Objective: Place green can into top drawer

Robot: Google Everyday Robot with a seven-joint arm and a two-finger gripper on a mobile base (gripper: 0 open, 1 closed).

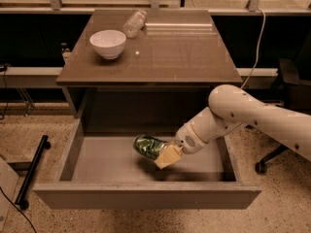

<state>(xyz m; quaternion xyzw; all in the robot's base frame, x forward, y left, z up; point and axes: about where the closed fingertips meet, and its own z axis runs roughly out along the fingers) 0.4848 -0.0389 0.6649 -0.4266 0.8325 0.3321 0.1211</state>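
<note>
The green can point(147, 146), mottled green and white, lies on its side inside the open top drawer point(73, 152), low over the pale grey floor near the middle. My gripper point(163, 154) comes in from the right on the white arm and is shut on the can's right end, its tan fingers point(167, 156) wrapped around it. A shadow lies on the drawer floor right under the can. Whether the can touches the floor cannot be told.
A white bowl point(108, 43) and a clear plastic bottle point(134, 23) lying on its side sit on the brown cabinet top point(184, 52). A black stand point(31, 171) is on the floor at left, an office chair base point(265, 161) at right.
</note>
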